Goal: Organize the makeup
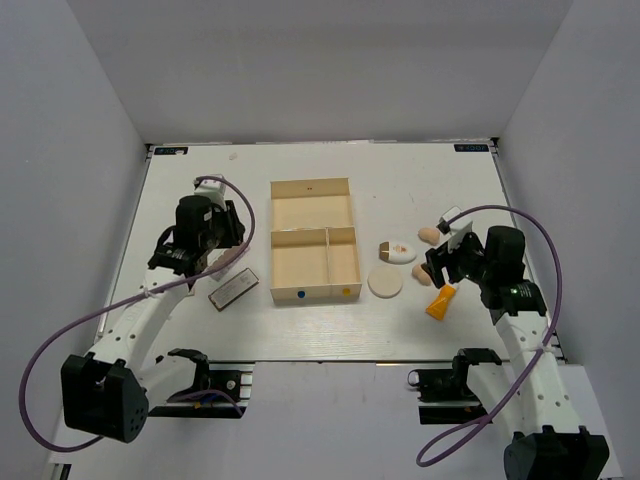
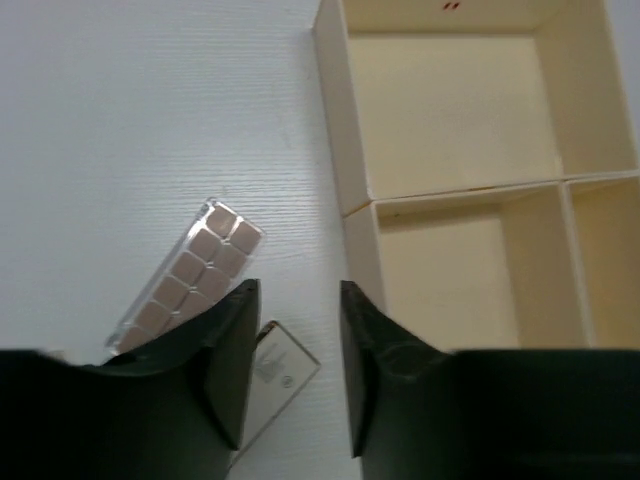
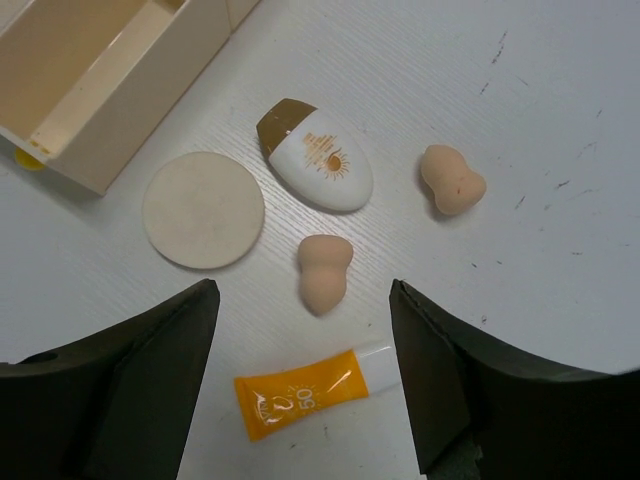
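The brownish palette [image 2: 190, 275] lies slanted on the table left of the cream tray [image 2: 355, 200]. A second flat palette [image 2: 278, 368] lies just below it, partly under my left fingers. My left gripper [image 2: 297, 300] is open and empty above them, and it also shows in the top view [image 1: 214, 260]. My right gripper [image 3: 303, 298] is open and empty above a peach sponge [image 3: 322, 270] and the orange tube [image 3: 320, 388]. The round cream puff [image 3: 203, 209], the white oval sunscreen bottle [image 3: 318, 155] and a second sponge [image 3: 452, 180] lie beyond.
The three-compartment tray [image 1: 270, 240] stands at the table's middle with nothing in it. In the top view one palette [image 1: 233, 288] lies left of the tray and the tube [image 1: 441, 301] right of it. White walls enclose the table.
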